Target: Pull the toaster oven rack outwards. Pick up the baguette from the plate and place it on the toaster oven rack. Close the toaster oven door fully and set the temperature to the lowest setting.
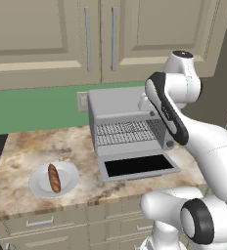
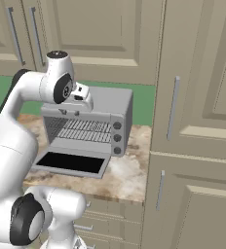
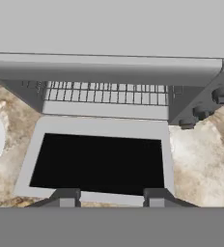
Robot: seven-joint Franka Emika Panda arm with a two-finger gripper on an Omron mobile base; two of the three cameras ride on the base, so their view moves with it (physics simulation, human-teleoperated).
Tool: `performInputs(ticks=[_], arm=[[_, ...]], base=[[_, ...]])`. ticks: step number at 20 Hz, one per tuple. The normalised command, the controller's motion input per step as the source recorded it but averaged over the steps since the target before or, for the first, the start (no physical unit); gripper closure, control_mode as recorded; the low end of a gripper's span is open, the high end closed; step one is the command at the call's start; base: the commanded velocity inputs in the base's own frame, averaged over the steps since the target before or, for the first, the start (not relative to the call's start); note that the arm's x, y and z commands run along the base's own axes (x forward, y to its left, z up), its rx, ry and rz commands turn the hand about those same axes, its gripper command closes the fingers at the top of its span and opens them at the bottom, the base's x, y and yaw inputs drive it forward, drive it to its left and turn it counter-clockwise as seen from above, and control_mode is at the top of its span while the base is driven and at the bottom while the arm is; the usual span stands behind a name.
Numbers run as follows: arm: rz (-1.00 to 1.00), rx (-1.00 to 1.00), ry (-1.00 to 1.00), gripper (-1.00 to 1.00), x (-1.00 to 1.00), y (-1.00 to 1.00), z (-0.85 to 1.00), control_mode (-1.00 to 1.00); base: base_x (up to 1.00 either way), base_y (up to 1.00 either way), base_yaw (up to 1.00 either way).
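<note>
Left base view: toaster oven (image 1: 116, 105) at the back edge of the desk (image 1: 47, 146), toaster oven door (image 1: 137, 166) folded down flat toward the front edge, black glass up. Toaster oven rack (image 1: 126, 133) visible inside the opening, wire bars across the cavity. Baguette (image 1: 54, 177) lying on the plate (image 1: 38, 184), near the desk's front edge, well apart from the oven to its left. Right base view: 3 dark knobs (image 2: 117, 138) stacked down the oven's right front. Hand view: fingers (image 3: 109, 197) apart, hovering above the door's outer edge, touching nothing, with the rack beyond them.
</note>
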Motion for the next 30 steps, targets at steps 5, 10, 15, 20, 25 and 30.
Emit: performInputs(ticks=[5, 10, 15, 20, 25, 30], arm=[[-0.01, 0.02, 0.0, -1.0, -0.43, -0.03, -0.11, -1.0], [-0.03, 0.2, -0.02, -1.0, -0.61, -0.01, -0.65, -1.0], [-0.15, 0.31, -0.13, -1.0, -0.08, -0.01, -0.47, -1.0], [-0.26, 0.21, 0.02, -1.0, 0.12, 0.05, -0.03, -1.0], [-0.33, 0.13, 0.15, -1.0, 0.18, 0.05, 0.0, -1.0], [-0.32, 0.09, 0.06, -1.0, 0.03, 0.0, -0.03, -1.0]], base=[[0.0, 0.0, 0.0], [0.0, 0.0, 0.0], [0.0, 0.0, 0.0], [0.0, 0.0, 0.0], [0.0, 0.0, 0.0], [0.0, 0.0, 0.0]])
